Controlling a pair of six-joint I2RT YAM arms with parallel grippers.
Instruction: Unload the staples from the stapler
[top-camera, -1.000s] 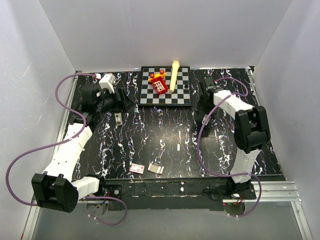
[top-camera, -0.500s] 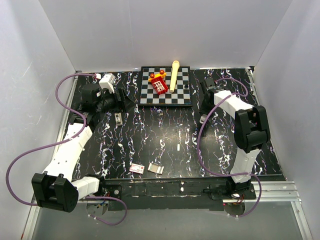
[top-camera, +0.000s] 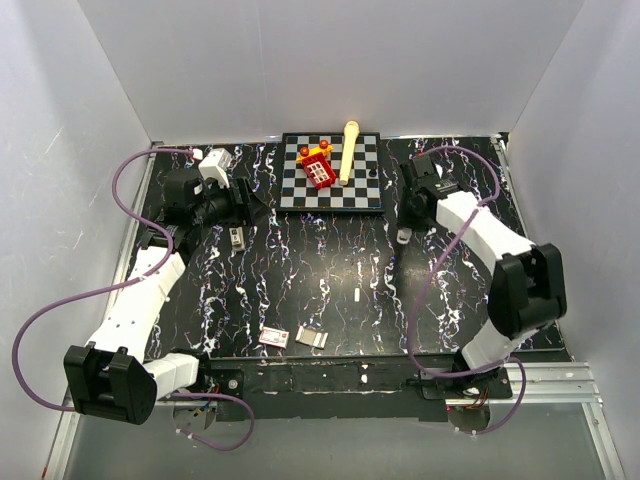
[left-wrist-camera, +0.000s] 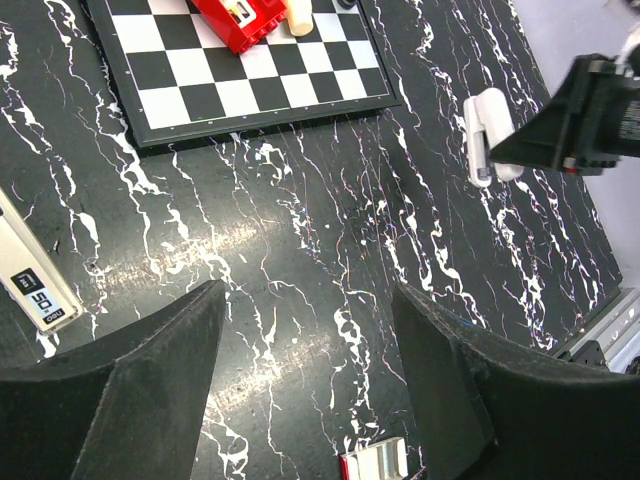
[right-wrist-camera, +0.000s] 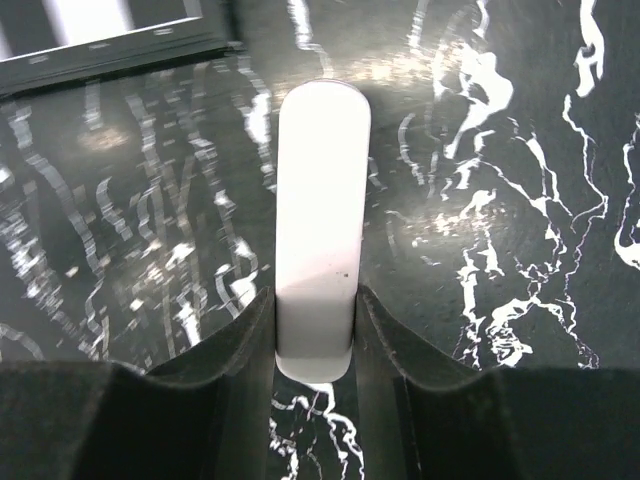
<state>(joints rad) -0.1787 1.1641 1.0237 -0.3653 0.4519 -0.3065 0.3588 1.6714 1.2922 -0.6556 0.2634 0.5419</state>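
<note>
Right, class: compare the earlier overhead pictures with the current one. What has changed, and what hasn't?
The right arm swung its elbow out to the right and back, and the right gripper closed its jaws on a white oblong piece. The left gripper, staples and chessboard stayed put.

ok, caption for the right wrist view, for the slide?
Right claw gripping a white rounded bar against the black marbled table, chessboard edge at upper left.
</note>
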